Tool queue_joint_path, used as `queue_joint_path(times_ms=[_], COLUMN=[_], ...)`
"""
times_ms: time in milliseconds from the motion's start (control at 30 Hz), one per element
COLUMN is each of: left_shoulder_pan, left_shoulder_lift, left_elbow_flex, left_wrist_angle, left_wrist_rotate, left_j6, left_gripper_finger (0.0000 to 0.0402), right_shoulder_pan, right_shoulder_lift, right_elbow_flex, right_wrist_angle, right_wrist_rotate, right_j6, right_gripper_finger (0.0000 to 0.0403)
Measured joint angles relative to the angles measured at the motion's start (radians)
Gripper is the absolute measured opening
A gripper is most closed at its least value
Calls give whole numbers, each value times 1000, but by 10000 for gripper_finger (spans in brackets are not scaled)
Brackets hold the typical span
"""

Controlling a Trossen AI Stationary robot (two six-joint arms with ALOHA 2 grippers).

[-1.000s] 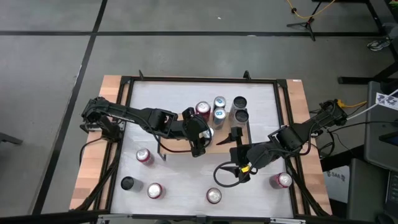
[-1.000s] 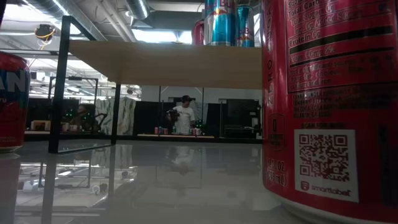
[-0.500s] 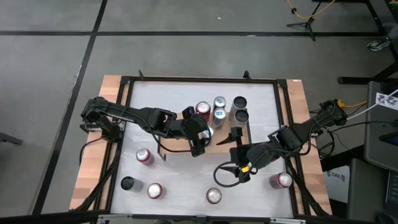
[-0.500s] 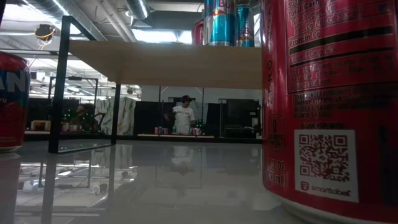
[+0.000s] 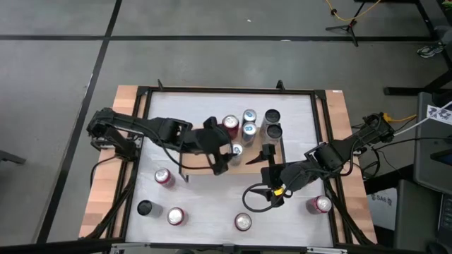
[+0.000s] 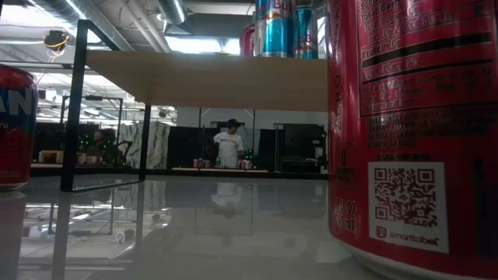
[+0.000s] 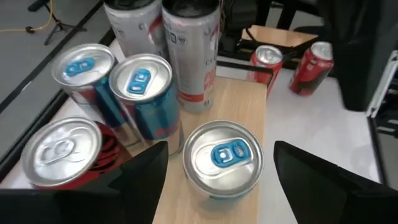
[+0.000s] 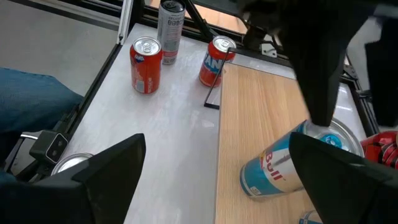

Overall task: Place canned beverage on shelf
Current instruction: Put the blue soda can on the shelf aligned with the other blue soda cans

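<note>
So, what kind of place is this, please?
Probably a robotics lab or workshop. Bare silver ceiling ducts hang overhead, a person stands at a far workbench, and a white tabletop with black frame carries a light wooden shelf and many drink cans.

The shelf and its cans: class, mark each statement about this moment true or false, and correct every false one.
1. A blue can stands upright on the shelf between the left gripper's open fingers. True.
2. The shelf top is bare. False: several cans stand on it.
3. The right gripper holds a can. False: its fingers are open and hold nothing.
4. Red cans stand on the white table off the shelf. True.
5. The blue can lies on its side. False: it stands upright.
</note>
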Motion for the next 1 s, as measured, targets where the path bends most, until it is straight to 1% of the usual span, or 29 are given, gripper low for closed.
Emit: queue_joint_path(times_ms=[133,267,333,433,500,567,633,767,1000], left_shoulder_pan=[-2,-5,-15,-42,-66,-86,-101,-106,-84], left_shoulder_lift=[-50,-96,-108,-113,-107,-102,-100,-100,-100], left_elbow_flex=[0,0,0,0,-9,-38,-85,-181,-346], left_wrist_angle=[-32,-99,-151,-264,-321,-338,-316,-219,8], left_wrist_rotate=[26,136,168,166,126,80,51,18,13], left_j6=[0,-3,-26,-78,-117,-150,-166,-168,-132], left_gripper_finger=[283,283,283,274,262,247,230,194,141], right_shoulder_pan=[0,0,0,0,0,0,0,0,0], right_shoulder_lift=[0,0,0,0,0,0,0,0,0], right_elbow_flex=[0,0,0,0,0,0,0,0,0], right_wrist_angle=[-1,-1,-1,0,-1,0,-1,0,0], right_wrist_rotate=[-3,-8,-7,-12,-14,-15,-15,-15,-15], right_j6=[0,0,0,0,0,0,0,0,0], right_gripper_finger=[386,386,386,386,386,386,386,386,386])
